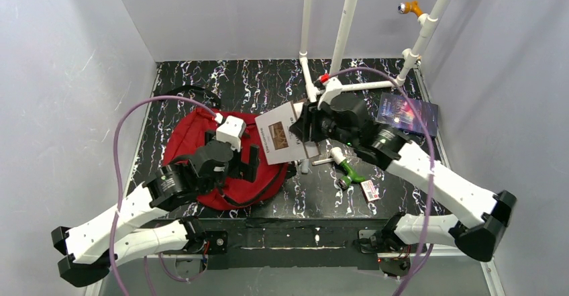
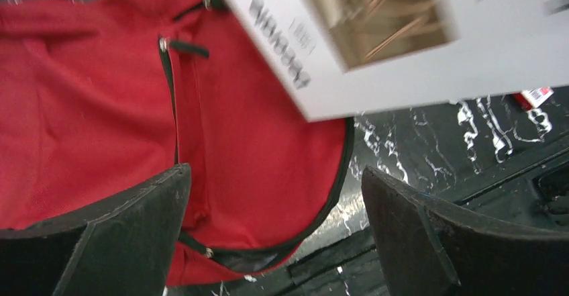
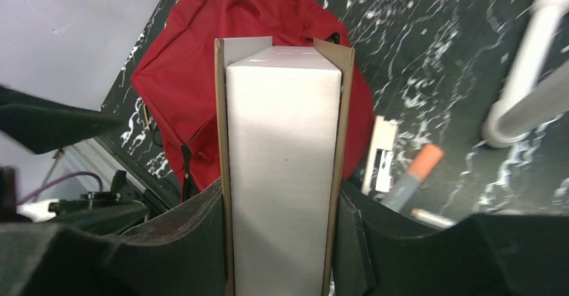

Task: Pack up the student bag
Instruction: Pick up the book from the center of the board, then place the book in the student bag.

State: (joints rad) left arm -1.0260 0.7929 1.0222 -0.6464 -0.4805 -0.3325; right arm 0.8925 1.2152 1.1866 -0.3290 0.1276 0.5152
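The red student bag (image 1: pixel 194 145) lies flat at the left of the table; it also shows in the left wrist view (image 2: pixel 100 108) and the right wrist view (image 3: pixel 181 74). My right gripper (image 1: pixel 305 125) is shut on a white book (image 1: pixel 278 135) and holds it in the air over the bag's right edge. The book's white page edge fills the right wrist view (image 3: pixel 282 175) between the two fingers. Its cover shows at the top of the left wrist view (image 2: pixel 382 34). My left gripper (image 1: pixel 238 158) is open and empty above the bag, its fingers (image 2: pixel 134 222) wide apart.
A green-handled tool (image 1: pixel 349 168), a marker (image 3: pixel 412 175), a small white-and-red card (image 1: pixel 370 190) and a dark blue book (image 1: pixel 406 113) lie at the right. White pipe posts (image 1: pixel 345 21) stand at the back. Grey walls close in both sides.
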